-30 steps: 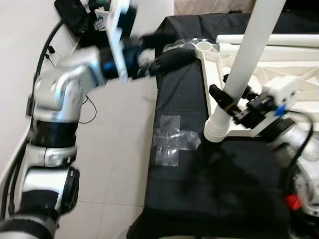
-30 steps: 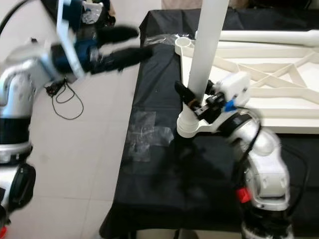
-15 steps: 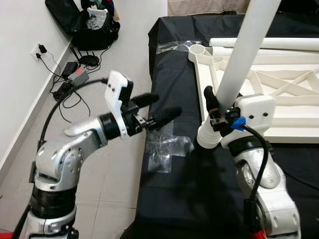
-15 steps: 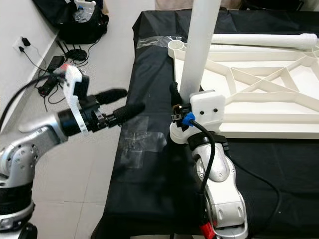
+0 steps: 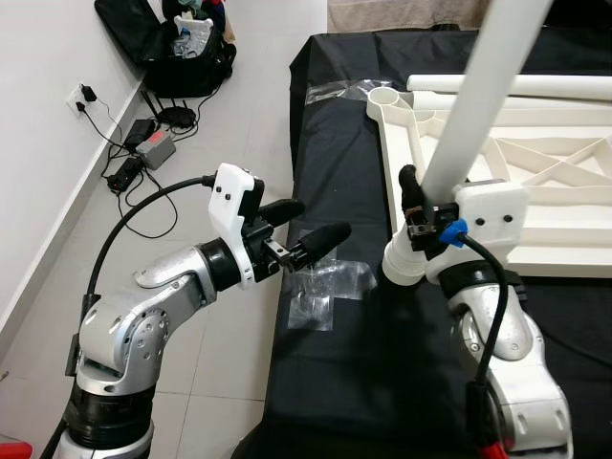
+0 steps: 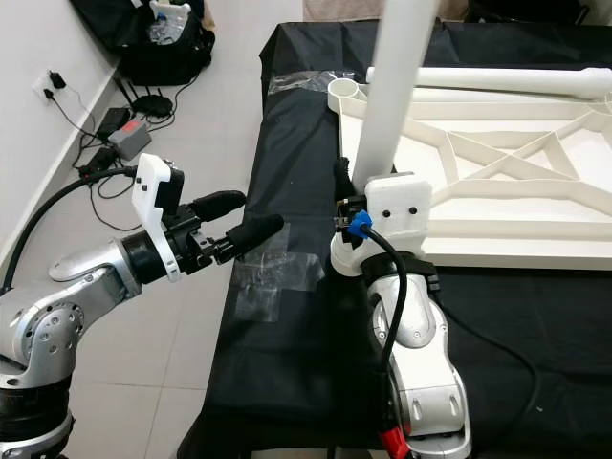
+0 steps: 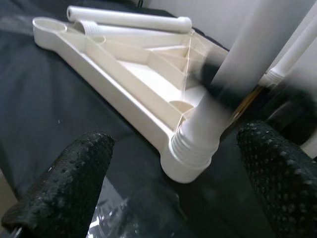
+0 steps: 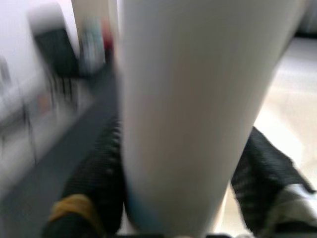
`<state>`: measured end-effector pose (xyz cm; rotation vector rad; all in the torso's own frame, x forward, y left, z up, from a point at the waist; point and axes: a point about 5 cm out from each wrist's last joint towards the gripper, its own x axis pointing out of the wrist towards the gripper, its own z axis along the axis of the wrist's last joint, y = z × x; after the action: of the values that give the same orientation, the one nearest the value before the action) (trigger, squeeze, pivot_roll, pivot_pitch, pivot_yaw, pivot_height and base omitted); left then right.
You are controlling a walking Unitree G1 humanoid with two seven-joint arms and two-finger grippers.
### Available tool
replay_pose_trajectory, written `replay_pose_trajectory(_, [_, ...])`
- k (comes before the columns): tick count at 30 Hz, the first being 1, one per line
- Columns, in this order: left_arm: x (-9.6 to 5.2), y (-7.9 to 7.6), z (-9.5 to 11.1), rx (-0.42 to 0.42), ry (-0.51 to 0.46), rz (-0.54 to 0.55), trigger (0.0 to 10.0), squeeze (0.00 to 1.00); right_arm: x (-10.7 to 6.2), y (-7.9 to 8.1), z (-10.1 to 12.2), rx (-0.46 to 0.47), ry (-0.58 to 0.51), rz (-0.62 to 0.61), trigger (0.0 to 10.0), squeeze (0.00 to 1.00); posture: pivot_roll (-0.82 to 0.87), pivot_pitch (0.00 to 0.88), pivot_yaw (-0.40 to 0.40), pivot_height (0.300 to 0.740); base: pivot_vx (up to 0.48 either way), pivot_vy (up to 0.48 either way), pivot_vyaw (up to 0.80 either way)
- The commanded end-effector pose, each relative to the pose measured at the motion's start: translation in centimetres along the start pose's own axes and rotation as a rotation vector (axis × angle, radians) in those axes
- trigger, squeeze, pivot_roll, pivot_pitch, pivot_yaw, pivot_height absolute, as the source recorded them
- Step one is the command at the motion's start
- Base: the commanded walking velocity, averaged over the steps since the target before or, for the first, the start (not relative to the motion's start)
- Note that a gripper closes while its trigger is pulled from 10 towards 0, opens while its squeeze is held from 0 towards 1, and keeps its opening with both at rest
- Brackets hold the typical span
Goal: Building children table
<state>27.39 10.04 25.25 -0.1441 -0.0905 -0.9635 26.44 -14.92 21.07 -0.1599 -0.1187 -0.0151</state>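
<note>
A white table frame (image 5: 535,172) lies upside down on the black-covered table (image 5: 344,172). One white leg (image 5: 469,105) stands upright in the near-left corner socket (image 5: 406,263). My right gripper (image 5: 426,215) is shut on this leg just above the socket; in the right wrist view its black fingers (image 8: 99,183) press either side of the leg (image 8: 193,109). My left gripper (image 5: 320,220) hovers open over the table's left edge, a short way left of the socket (image 7: 190,148) and facing it.
Crumpled clear plastic (image 5: 325,287) lies on the cloth below the left gripper, and more (image 5: 335,89) near the far corner. A loose white leg (image 5: 535,84) lies behind the frame. On the floor to the left are a black bag (image 5: 172,48) and cables (image 5: 143,148) by the wall.
My left arm has come down a little at the table's left edge. The right gripper stays shut on the leg.
</note>
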Motion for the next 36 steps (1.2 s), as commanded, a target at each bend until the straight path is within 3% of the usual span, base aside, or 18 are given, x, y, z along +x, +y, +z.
replay_pose_trajectory(1, [-0.2, -0.3, -0.3, -0.007, 0.012, -0.002, 10.0, 1.0, 0.0, -0.8, -0.6, 0.0, 0.041, -0.062, 10.0, 1.0, 0.02, 0.275, 0.069, 0.74, 0.0, 0.0, 0.0])
replay_pose_trajectory(14, [-0.2, -0.2, -0.2, -0.01, 0.004, 0.003, 10.0, 1.0, 0.2, -0.8, -0.4, 0.021, 0.036, -0.075, 10.0, 1.0, 0.02, 0.278, 0.073, 0.74, 0.0, 0.0, 0.0])
replay_pose_trajectory(15, [-0.2, -0.2, -0.2, -0.011, 0.004, 0.003, 10.0, 1.0, 0.2, -0.8, -0.3, 0.026, 0.034, -0.067, 10.0, 0.9, 0.02, 0.278, 0.074, 0.74, 0.0, 0.0, 0.0])
replay_pose_trajectory(16, [-0.1, -0.2, -0.2, -0.011, 0.003, 0.003, 10.0, 1.0, 0.3, -0.7, -0.3, 0.041, 0.033, -0.054, 10.0, 0.27, 0.02, 0.279, 0.074, 0.74, 0.0, 0.0, 0.0])
replay_pose_trajectory(17, [-0.1, -0.2, -0.2, -0.011, 0.003, 0.003, 10.0, 1.0, 0.3, -0.7, -0.3, 0.041, 0.033, -0.054, 10.0, 0.27, 0.02, 0.279, 0.074, 0.74, 0.0, 0.0, 0.0])
replay_pose_trajectory(18, [-0.1, -0.2, -0.2, -0.01, 0.005, 0.002, 10.0, 1.0, 0.3, -0.7, -0.2, 0.05, 0.031, -0.037, 10.0, 0.0, 0.02, 0.279, 0.076, 0.74, 0.0, 0.0, 0.0])
replay_pose_trajectory(25, [0.0, -0.4, -0.4, -0.014, 0.007, -0.003, 10.0, 1.0, 0.6, -0.7, 0.4, 0.074, -0.003, 0.059, 10.0, 0.0, 0.02, 0.278, 0.076, 0.74, 0.0, 0.0, 0.0])
replay_pose_trajectory(31, [-0.6, -0.8, -0.5, -0.039, 0.008, -0.047, 10.0, 0.99, 1.4, -2.4, 1.8, 0.059, -0.088, 0.163, 10.0, 0.0, 0.02, 0.278, 0.078, 0.74, 0.0, 0.0, 0.0])
replay_pose_trajectory(32, [-0.9, -0.9, -0.6, -0.045, 0.011, -0.061, 10.0, 0.0, 1.7, -2.7, 2.2, 0.068, -0.106, 0.211, 10.0, 0.0, 0.02, 0.276, 0.078, 0.74, 0.0, 0.0, 0.0])
replay_pose_trajectory(36, [-1.4, -1.1, -0.7, -0.055, 0.016, -0.09, 10.0, 0.0, 2.2, -3.6, 3.0, 0.053, -0.138, 0.29, 10.0, 0.0, 0.02, 0.276, 0.076, 0.74, 0.0, 0.0, 0.0])
